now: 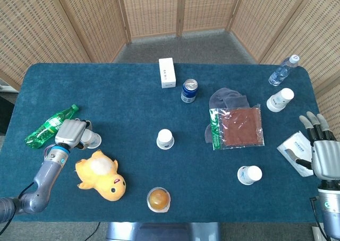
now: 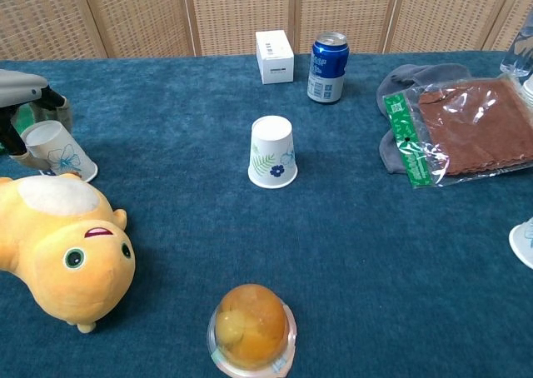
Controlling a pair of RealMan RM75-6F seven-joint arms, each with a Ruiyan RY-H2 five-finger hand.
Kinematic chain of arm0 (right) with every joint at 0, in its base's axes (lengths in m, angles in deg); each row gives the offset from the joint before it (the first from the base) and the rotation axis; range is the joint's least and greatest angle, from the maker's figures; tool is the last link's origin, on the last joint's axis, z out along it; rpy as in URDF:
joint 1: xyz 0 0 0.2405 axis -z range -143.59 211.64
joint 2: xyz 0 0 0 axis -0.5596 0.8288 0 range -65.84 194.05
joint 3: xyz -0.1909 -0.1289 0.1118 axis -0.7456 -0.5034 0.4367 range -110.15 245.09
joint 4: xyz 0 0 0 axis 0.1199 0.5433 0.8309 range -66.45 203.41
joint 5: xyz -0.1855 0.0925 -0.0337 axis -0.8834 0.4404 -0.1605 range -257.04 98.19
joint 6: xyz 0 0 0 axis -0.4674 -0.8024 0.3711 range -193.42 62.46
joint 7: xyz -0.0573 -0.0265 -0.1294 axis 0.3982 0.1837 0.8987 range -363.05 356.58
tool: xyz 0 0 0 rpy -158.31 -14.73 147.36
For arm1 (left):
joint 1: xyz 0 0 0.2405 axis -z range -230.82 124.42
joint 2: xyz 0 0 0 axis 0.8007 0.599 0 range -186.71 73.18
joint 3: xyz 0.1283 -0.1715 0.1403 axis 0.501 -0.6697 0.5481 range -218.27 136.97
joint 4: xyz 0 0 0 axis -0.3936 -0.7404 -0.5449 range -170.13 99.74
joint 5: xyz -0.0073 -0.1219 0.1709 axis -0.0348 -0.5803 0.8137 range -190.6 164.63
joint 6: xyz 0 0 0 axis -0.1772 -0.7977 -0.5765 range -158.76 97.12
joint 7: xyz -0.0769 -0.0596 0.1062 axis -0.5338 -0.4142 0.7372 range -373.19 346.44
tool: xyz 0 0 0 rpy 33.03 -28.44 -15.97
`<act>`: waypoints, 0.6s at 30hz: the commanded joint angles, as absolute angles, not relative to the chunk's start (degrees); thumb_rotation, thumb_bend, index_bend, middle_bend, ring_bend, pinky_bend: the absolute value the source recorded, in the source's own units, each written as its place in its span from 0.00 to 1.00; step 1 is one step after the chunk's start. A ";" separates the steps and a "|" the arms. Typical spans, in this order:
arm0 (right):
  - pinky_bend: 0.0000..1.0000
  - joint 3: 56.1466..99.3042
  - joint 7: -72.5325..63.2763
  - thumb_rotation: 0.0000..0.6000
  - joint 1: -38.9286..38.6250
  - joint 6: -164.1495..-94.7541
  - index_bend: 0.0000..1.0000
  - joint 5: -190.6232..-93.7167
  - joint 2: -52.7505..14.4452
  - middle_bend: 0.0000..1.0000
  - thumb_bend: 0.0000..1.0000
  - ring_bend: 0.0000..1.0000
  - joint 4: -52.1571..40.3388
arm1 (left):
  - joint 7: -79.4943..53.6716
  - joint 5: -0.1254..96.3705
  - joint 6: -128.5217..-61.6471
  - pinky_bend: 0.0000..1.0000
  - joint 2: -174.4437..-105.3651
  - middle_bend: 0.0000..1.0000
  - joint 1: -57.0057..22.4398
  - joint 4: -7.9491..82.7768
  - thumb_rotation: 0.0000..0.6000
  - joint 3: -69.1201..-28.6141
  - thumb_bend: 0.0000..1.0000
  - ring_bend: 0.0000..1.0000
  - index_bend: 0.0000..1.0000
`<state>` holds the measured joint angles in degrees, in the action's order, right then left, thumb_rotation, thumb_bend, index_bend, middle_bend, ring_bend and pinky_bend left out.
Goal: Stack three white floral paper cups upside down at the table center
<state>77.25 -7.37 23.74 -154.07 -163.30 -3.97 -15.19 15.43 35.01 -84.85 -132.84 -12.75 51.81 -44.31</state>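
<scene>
Several white floral paper cups stand upside down on the blue table. One cup (image 1: 165,139) (image 2: 272,151) is at the table centre. My left hand (image 1: 71,132) (image 2: 23,89) curls around the left cup (image 1: 92,140) (image 2: 58,151), with fingers on both of its sides; the cup's rim still meets the cloth. Two more cups stand on the right, one near the front (image 1: 249,174) (image 2: 524,243) and one far back (image 1: 280,99). My right hand (image 1: 322,149) is open with fingers spread, at the right edge, holding nothing.
A yellow dinosaur plush (image 1: 101,176) (image 2: 58,249) lies just in front of the left cup. A jelly cup (image 1: 159,199), blue can (image 1: 189,90), white box (image 1: 167,72), green bottle (image 1: 48,126), brown packet on grey cloth (image 1: 241,126), water bottle (image 1: 283,70) and white packet (image 1: 294,151) are scattered around.
</scene>
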 commanded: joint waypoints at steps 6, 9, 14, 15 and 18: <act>0.30 77.28 -7.34 1.00 23.82 -153.96 0.12 -163.45 -3.92 0.08 0.23 0.00 -15.33 | 14.15 35.04 -85.44 0.62 -131.47 0.47 -13.25 53.76 1.00 -45.14 0.27 0.41 0.45; 0.30 77.27 -7.31 1.00 23.83 -153.76 0.12 -163.39 -3.93 0.08 0.23 0.00 -15.41 | 11.86 35.34 -85.09 0.62 -129.02 0.47 -13.44 56.75 1.00 -46.31 0.27 0.41 0.45; 0.30 77.15 -7.05 1.00 23.76 -153.50 0.12 -163.59 -4.05 0.08 0.23 0.00 -15.50 | 8.71 36.17 -84.20 0.62 -123.43 0.46 -12.98 62.91 1.00 -48.79 0.27 0.41 0.44; 0.30 77.13 -7.02 1.00 23.77 -153.46 0.12 -163.60 -4.08 0.08 0.23 0.00 -15.51 | 8.44 36.30 -84.08 0.62 -122.62 0.46 -12.86 63.76 1.00 -49.08 0.27 0.40 0.44; 0.30 77.11 -6.93 1.00 23.78 -153.35 0.12 -163.59 -4.12 0.08 0.23 0.00 -15.57 | 6.93 37.47 -83.65 0.62 -120.14 0.46 -12.31 66.66 1.00 -50.44 0.26 0.40 0.44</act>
<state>77.12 -6.93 23.78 -153.35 -163.60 -4.12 -15.57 8.04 36.66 -84.08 -121.40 -12.72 65.20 -49.43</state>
